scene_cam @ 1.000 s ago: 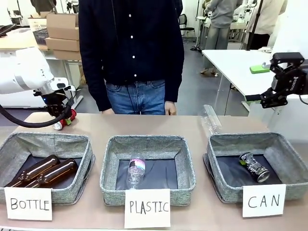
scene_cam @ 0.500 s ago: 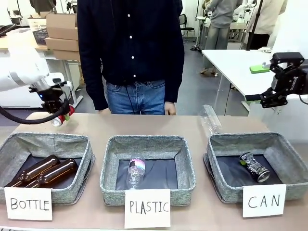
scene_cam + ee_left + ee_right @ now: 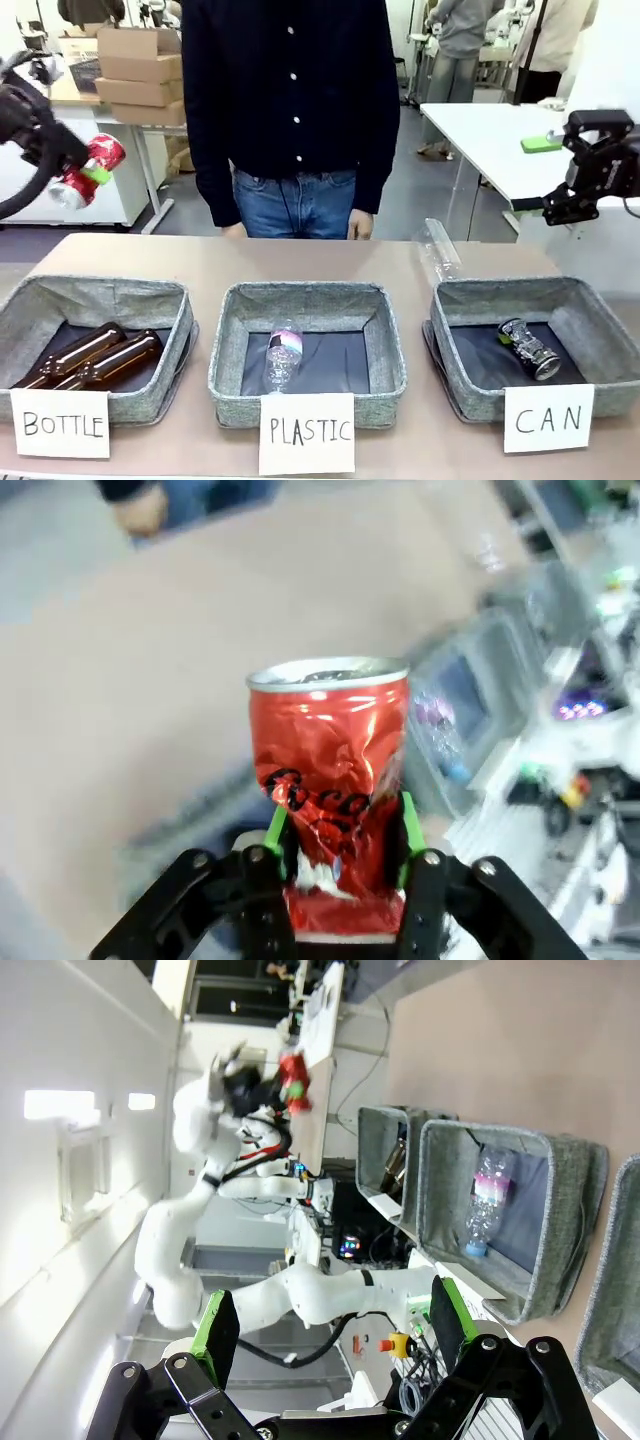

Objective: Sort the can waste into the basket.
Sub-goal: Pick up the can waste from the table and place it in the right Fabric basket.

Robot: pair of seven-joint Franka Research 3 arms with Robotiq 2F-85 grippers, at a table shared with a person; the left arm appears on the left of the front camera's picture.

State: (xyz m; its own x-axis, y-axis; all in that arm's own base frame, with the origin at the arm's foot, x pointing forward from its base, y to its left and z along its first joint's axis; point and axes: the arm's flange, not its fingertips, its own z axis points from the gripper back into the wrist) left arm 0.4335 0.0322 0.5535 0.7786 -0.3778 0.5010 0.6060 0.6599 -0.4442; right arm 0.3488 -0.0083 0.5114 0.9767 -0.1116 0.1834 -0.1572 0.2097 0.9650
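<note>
At far left, high above the tabletop (image 3: 200,262), the left gripper (image 3: 82,175) holds the red can (image 3: 92,165), its fingers (image 3: 275,832) pinched narrow on the crumpled lower body. The thin metal is glossy and dented, with a silver rim at the free end. Below, the grey woven BOTTLE basket (image 3: 100,298) holds two smooth brown glass bottles (image 3: 95,358). The central PLASTIC basket (image 3: 305,296) holds one clear plastic bottle (image 3: 283,356). At right, the CAN basket (image 3: 520,290), square, soft-walled and dark-lined, contains the black can (image 3: 528,347), lying on its side. Above it, the right gripper (image 3: 566,205) hangs empty, fingers (image 3: 218,1332) spread wide. Judged progress: one can is sorted. The red can is grasped, well apart from its basket, not yet carried across or released.
</note>
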